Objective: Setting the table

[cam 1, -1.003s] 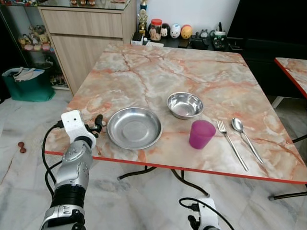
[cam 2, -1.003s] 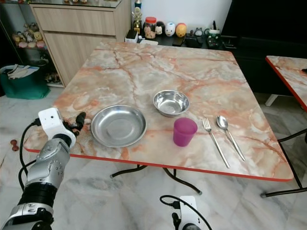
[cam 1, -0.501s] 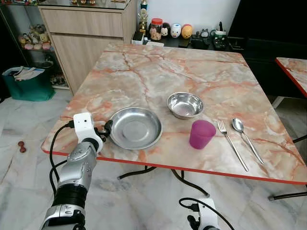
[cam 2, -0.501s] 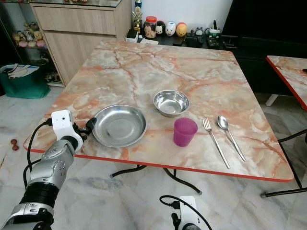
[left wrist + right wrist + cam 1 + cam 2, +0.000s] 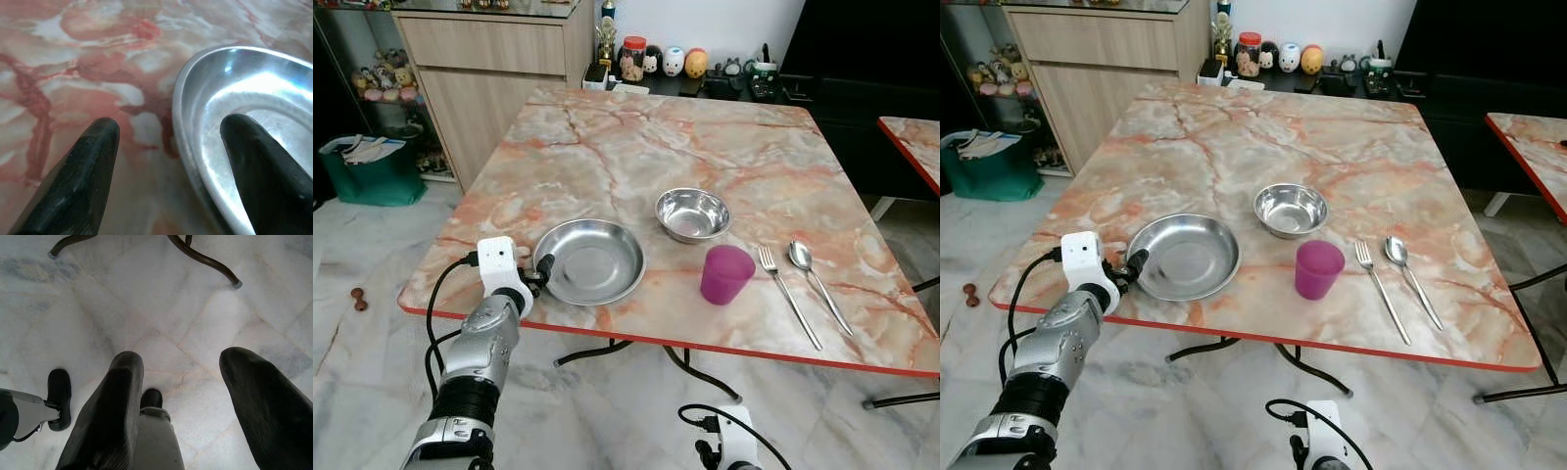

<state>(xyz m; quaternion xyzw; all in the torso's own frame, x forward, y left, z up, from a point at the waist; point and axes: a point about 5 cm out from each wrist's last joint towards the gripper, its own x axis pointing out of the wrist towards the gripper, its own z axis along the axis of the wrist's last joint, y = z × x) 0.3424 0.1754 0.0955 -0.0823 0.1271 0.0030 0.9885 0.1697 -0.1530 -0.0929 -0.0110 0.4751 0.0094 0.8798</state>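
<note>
At the near left edge of a marble-patterned table [image 5: 636, 147], the left gripper [image 5: 168, 147] reaches toward a shallow steel plate [image 5: 588, 260]. Its two black fingers are spread apart and straddle the plate's left rim: one finger [image 5: 264, 171] sits over the inside of the plate, the other [image 5: 73, 181] over bare tabletop just outside it (whether either finger touches the metal cannot be told). The silver left arm [image 5: 480, 352] rises from below the table edge, with a white camera block [image 5: 495, 262] and a black cable on its wrist.

The plate lies flat near the front edge of the table. Behind it and to its right sits a smaller steel bowl [image 5: 692, 213], apart from the plate. To the right of the plate stands an upright purple cup [image 5: 724, 273], and further right a fork [image 5: 788, 295] and a spoon [image 5: 817, 281] lie side by side, handles toward the robot.

The right gripper [image 5: 181, 396] hangs low beside the robot, fingers spread, pointing down at a pale marble floor [image 5: 122, 308].

Beyond the table stand a wooden cabinet [image 5: 489, 59] and a row of small figurines and jars [image 5: 656, 61] against the wall. A green bin [image 5: 367, 171] sits on the floor to the left.
</note>
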